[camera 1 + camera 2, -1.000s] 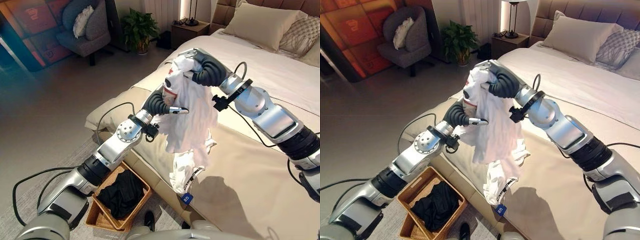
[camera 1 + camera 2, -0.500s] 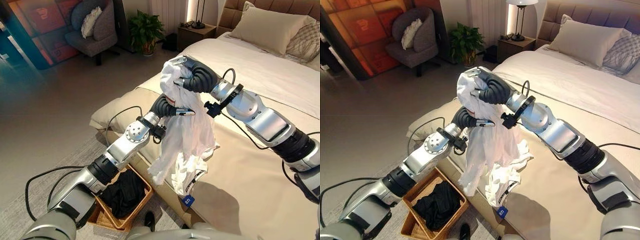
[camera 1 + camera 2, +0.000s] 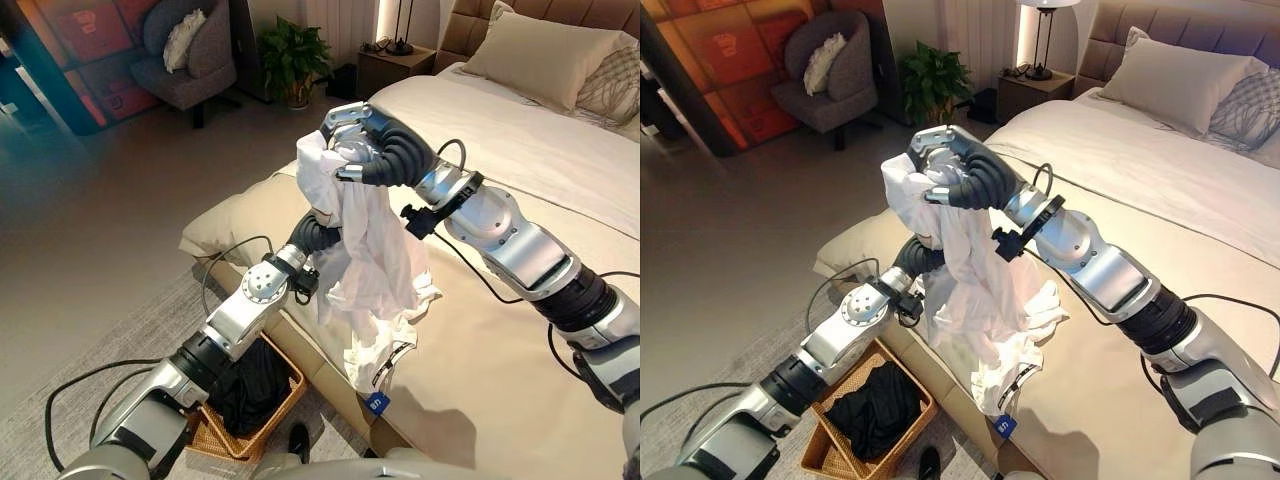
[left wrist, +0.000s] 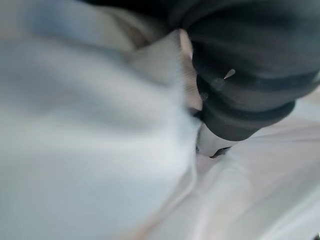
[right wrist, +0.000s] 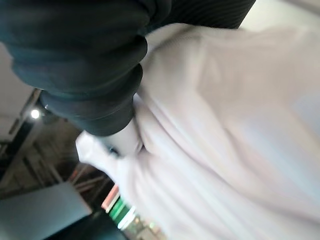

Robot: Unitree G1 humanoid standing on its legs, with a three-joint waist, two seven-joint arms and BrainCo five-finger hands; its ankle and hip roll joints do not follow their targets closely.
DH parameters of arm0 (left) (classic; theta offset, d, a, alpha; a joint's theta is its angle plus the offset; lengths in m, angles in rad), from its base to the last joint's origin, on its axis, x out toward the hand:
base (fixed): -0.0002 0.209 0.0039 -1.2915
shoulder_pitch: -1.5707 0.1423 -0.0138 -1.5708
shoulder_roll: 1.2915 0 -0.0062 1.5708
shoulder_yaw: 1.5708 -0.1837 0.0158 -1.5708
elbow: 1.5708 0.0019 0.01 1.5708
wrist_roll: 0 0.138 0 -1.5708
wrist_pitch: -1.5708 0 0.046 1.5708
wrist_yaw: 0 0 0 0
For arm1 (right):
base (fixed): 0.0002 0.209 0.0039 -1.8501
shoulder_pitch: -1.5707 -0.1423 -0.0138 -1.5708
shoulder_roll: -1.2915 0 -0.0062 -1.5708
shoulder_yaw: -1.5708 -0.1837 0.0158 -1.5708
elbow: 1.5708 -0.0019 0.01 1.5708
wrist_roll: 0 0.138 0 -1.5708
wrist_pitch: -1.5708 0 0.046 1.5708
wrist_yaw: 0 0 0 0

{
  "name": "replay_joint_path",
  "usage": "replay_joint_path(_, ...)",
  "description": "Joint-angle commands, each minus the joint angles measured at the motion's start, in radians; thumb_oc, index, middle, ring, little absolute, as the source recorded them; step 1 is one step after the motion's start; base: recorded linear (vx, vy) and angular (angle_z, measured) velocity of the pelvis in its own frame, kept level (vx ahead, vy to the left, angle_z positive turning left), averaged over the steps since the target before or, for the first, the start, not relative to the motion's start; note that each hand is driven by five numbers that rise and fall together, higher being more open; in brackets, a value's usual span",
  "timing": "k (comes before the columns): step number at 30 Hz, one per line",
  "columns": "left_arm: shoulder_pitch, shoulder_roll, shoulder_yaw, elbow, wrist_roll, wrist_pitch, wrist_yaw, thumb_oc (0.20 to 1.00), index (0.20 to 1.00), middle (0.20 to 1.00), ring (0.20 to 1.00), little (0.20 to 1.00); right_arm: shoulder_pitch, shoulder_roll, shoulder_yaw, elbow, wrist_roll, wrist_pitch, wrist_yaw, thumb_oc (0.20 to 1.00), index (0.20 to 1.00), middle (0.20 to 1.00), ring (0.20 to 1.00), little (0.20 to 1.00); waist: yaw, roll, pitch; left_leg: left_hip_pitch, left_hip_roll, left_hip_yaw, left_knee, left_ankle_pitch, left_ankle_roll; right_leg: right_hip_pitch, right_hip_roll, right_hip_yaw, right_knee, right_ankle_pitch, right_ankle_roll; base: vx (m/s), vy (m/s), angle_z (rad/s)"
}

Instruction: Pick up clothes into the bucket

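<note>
While the wicker basket (image 3: 236, 425) stands on the rug against the foot edge of the bed (image 3: 500, 350), dark clothes (image 3: 872, 410) already lie in it, and bare floor opens beyond it toward an armchair (image 3: 190, 60) and a potted plant (image 3: 290, 55). Above the basket, the left hand (image 3: 318, 232) is buried in the white garment (image 3: 365, 255); its fingers cannot be told. Higher, the right hand (image 3: 940, 170) is opening around the garment's bunched top, the cloth hanging past the bed's corner.
</note>
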Motion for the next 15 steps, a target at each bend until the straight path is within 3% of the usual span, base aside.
replay_joint_path(1,-0.118,0.008,0.076,-0.011,0.078,-0.03,0.129,0.2,0.2,0.2,0.2,0.2,0.029,0.045,-0.149,-0.12,0.012,-0.082,-0.086,1.0,1.0,1.0,1.0,1.0,-0.003,-0.082,-0.031,0.051,-0.01,0.01,0.08,-0.146,0.001,0.038,-0.095,-0.008,-0.103,0.116,0.093,0.0,0.0,0.0)
replay_joint_path(3,0.035,0.013,0.194,-0.041,0.091,-0.039,0.134,0.2,0.2,0.2,0.2,0.2,0.125,0.015,-0.253,-0.1,-0.01,-0.071,-0.116,1.0,1.0,1.0,1.0,1.0,0.006,-0.086,-0.03,0.048,-0.009,0.004,0.081,-0.147,0.003,0.039,-0.096,-0.014,-0.103,0.113,0.092,0.02,-0.004,0.0)
replay_joint_path(4,0.037,0.013,0.193,-0.042,0.091,-0.038,0.134,0.2,0.2,0.2,0.2,0.2,0.128,0.015,-0.253,-0.101,-0.01,-0.071,-0.116,1.0,1.0,1.0,1.0,1.0,0.007,-0.085,-0.031,0.055,-0.007,0.004,0.079,-0.155,0.001,0.045,-0.094,-0.013,-0.104,0.105,0.092,0.04,-0.003,0.04)
replay_joint_path(5,0.014,-0.041,0.172,0.015,-0.075,-0.039,0.14,0.2,0.2,0.2,0.2,0.2,0.137,0.051,-0.242,-0.08,0.002,-0.074,-0.117,1.0,1.0,1.0,1.0,1.0,0.001,-0.085,-0.031,0.056,-0.007,0.005,0.078,-0.153,0.0,0.044,-0.093,-0.011,-0.102,0.105,0.093,0.04,0.002,0.02)
replay_joint_path(6,0.018,-0.019,0.22,0.024,0.007,-0.036,0.142,0.2,0.2,0.2,0.2,0.2,0.214,0.058,-0.281,-0.07,0.017,-0.078,-0.138,1.0,1.0,1.0,1.0,1.0,-0.002,-0.083,-0.03,0.059,-0.006,0.006,0.077,-0.154,0.0,0.045,-0.093,-0.01,-0.099,0.103,0.092,-0.01,0.022,0.03)
replay_joint_path(7,0.135,0.011,0.32,-0.067,-0.017,-0.043,0.155,0.2,0.2,0.2,0.2,0.2,0.328,0.064,-0.369,-0.072,0.002,-0.055,-0.129,1.0,1.0,1.0,1.0,1.0,0.002,-0.082,-0.028,0.052,-0.01,0.002,0.077,-0.147,0.004,0.039,-0.097,-0.016,-0.097,0.11,0.092,0.0,0.0,0.0)
replay_joint_path(11,0.217,0.002,0.401,-0.087,-0.022,-0.04,0.155,0.2,0.2,0.2,0.2,0.2,0.437,0.107,-0.423,0.013,-0.025,-0.026,-0.129,1.0,1.0,1.0,1.0,1.0,0.01,-0.084,-0.026,0.061,-0.008,-0.003,0.074,-0.158,0.002,0.048,-0.096,-0.024,-0.096,0.098,0.091,0.01,0.002,0.02)
replay_joint_path(15,0.306,0.023,0.556,-0.09,0.017,-0.047,0.158,0.2,0.2,0.2,0.2,0.2,0.608,0.184,-0.545,0.136,-0.101,-0.001,-0.151,1.0,1.0,1.0,1.0,1.0,0.023,-0.087,-0.016,0.055,-0.014,-0.017,0.077,-0.163,0.006,0.05,-0.098,-0.036,-0.092,0.093,0.089,0.01,0.01,0.08)
